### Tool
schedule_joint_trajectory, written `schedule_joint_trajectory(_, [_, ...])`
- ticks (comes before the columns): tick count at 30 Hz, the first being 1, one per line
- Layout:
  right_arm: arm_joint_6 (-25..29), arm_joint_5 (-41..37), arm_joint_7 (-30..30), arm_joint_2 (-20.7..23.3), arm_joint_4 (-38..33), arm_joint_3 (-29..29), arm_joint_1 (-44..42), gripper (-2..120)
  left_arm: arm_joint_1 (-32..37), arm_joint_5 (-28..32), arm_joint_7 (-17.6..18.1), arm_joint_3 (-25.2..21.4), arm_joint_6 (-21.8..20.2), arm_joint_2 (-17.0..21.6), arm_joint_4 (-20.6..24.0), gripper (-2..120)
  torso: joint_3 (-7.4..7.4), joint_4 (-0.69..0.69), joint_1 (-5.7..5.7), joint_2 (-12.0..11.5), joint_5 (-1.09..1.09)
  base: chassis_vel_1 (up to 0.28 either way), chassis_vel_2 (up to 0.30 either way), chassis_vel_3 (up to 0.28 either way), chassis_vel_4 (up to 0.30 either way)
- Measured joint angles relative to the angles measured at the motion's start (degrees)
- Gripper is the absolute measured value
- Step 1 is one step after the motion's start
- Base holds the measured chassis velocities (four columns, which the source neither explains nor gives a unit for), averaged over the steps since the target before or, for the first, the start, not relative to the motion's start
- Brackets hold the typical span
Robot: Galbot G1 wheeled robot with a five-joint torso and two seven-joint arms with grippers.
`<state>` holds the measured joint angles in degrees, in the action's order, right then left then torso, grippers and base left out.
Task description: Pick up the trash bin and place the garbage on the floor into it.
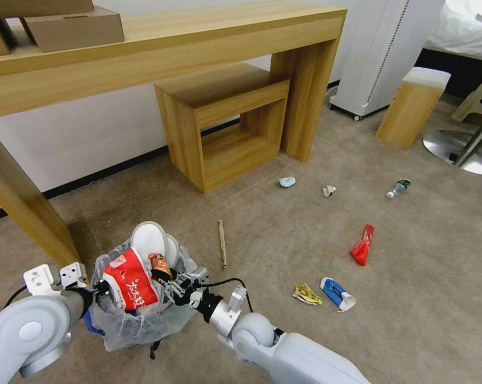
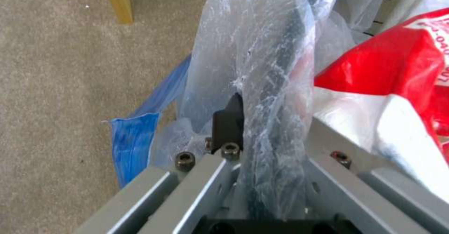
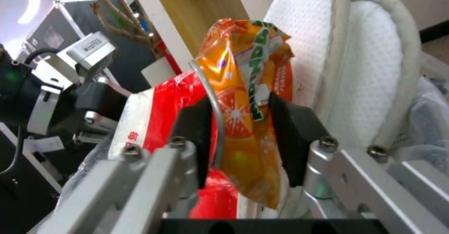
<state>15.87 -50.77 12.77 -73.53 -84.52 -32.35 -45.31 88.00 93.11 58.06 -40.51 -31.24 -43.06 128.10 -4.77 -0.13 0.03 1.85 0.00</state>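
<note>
The trash bin (image 1: 144, 320), lined with a crinkled clear bag, hangs low in front of me above the beige floor (image 1: 283, 240). My left gripper (image 1: 95, 292) (image 2: 262, 121) is shut on its bagged rim (image 2: 276, 86). Two white slippers (image 1: 147, 240) (image 3: 369, 69) and a red-and-white wrapper (image 1: 128, 280) (image 2: 393, 69) stick out of the bin. My right gripper (image 1: 166, 278) (image 3: 241, 135) hovers over the bin, partly open, with an orange wrapper (image 1: 159, 264) (image 3: 243, 86) between its jaws. Loose garbage on the carpet: a wooden stick (image 1: 222, 242), a red wrapper (image 1: 362, 245), a blue wrapper (image 1: 337, 293), a yellow wrapper (image 1: 306, 294), two tissue wads (image 1: 287, 181) (image 1: 329, 190) and a bottle (image 1: 398, 188).
A long wooden desk (image 1: 160, 48) carrying cardboard boxes (image 1: 72, 26) spans the back, its leg (image 1: 24, 208) just left of the bin. A wooden cube shelf (image 1: 224, 128) sits under it. A white appliance (image 1: 379, 53), a small stool (image 1: 411, 106) and a chair base (image 1: 459, 146) stand far right.
</note>
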Motion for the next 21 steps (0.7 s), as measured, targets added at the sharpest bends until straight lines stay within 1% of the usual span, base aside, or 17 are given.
schedule_joint_trajectory(1, [-0.2, 0.0, -0.1, 0.1, 0.0, 0.0, 0.1, 41, -0.1, 0.0, 0.0, 0.0, 0.0, 0.0, 0.0, 0, 0.0, 0.0, 0.0, 0.0, 0.0, 0.0, 0.0, 0.0, 0.0])
schedule_joint_trajectory(3, [-0.8, -0.2, -0.2, 0.4, -0.2, 0.1, 0.4, 52, -0.1, 0.0, -0.1, 0.0, 0.0, 0.1, -0.1, 0, 0.0, 0.0, 0.0, 0.0, 0.0, 0.0, 0.0, 0.0, 0.0])
schedule_joint_trajectory(4, [-1.1, -0.4, -0.1, 0.6, -0.3, 0.1, 0.5, 56, -0.2, 0.0, -0.1, 0.1, 0.0, 0.1, -0.3, 0, 0.0, 0.0, 0.0, 0.0, 0.0, 0.0, 0.0, 0.0, 0.0])
schedule_joint_trajectory(5, [-1.1, -0.4, -0.1, 0.6, -0.3, 0.1, 0.5, 56, -0.2, 0.0, -0.1, 0.1, 0.0, 0.1, -0.3, 0, 0.0, 0.0, 0.0, 0.0, 0.0, 0.0, 0.0, 0.0, 0.0])
schedule_joint_trajectory(6, [-1.3, -0.6, -0.2, 0.7, -0.4, 0.0, 0.7, 63, -0.2, -0.1, -0.1, 0.1, 0.0, 0.1, -0.5, 0, 0.0, 0.0, 0.0, 0.0, 0.0, 0.0, 0.0, 0.0, 0.0])
schedule_joint_trajectory(7, [-1.3, -0.6, -0.2, 0.8, -0.4, -0.1, 0.9, 66, -0.3, -0.1, -0.2, 0.1, 0.0, 0.1, -0.6, 0, 0.0, 0.0, 0.0, 0.0, 0.0, 0.0, 0.0, 0.0, 0.0])
schedule_joint_trajectory(8, [-1.3, -0.6, -0.2, 0.8, -0.4, -0.1, 0.9, 66, -0.3, -0.1, -0.2, 0.1, 0.0, 0.1, -0.6, 0, 0.0, 0.0, 0.0, 0.0, 0.0, 0.0, 0.0, 0.0, 0.0])
schedule_joint_trajectory(11, [-1.4, -0.6, -0.2, 0.7, -0.2, -0.3, 1.3, 80, -0.4, -0.1, -0.3, 0.3, 0.0, 0.1, -0.8, 0, 0.0, 0.0, 0.0, 0.0, 0.0, 0.0, 0.0, 0.0, 0.0])
schedule_joint_trajectory(12, [-1.4, -0.6, -0.2, 0.7, -0.2, -0.3, 1.3, 80, -0.4, -0.1, -0.3, 0.3, 0.0, 0.1, -0.8, 0, 0.0, 0.0, 0.0, 0.0, 0.0, 0.0, 0.0, 0.0, 0.0])
schedule_joint_trajectory(16, [-1.4, -0.7, -0.3, 0.4, 0.0, -0.7, 2.1, 98, -0.3, -0.7, -0.5, 0.4, -0.1, -0.3, -1.1, 0, 0.0, 0.0, 0.0, 0.0, 0.0, 0.0, 0.0, 0.0, 0.0])
schedule_joint_trajectory(21, [-1.4, -0.8, -0.3, 0.4, 0.1, -0.8, 2.5, 100, -0.2, -1.0, -0.7, 0.4, -0.2, -0.8, -1.1, 0, 0.0, 0.0, 0.0, 0.0, 0.0, 0.0, 0.0, 0.0, 0.0])
